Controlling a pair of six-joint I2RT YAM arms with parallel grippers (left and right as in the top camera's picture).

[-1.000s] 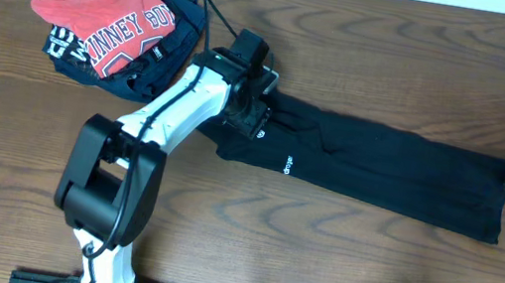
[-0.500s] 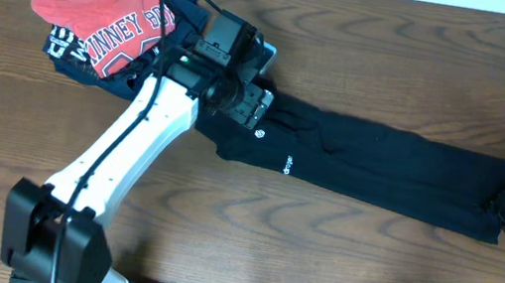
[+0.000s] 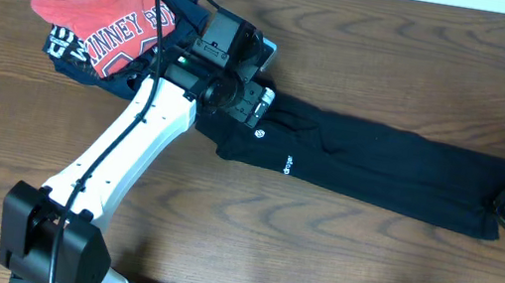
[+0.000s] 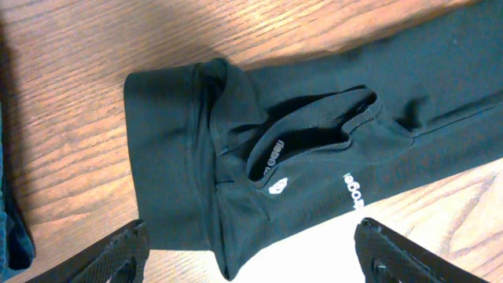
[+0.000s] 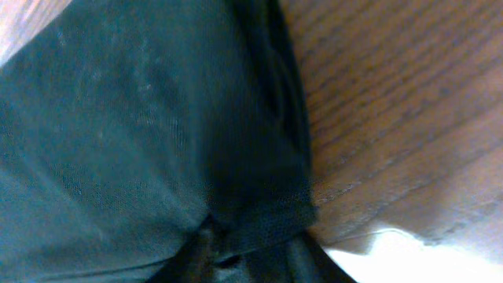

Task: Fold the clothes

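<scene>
Black T-shirt [image 5: 134, 134] fabric fills the left and middle, its hemmed edge running down beside the bare wooden counter [image 5: 409, 102] on the right. Low in the middle the cloth puckers into a tight bunch, pinched in the dark, blurred pincer [image 5: 216, 255].

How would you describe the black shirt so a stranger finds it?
On the wooden table, find the red shirt and navy garment heaped at top left. The black shirt stretches from them as a long band to the right. Only it is plain black, with a small white logo.
</scene>
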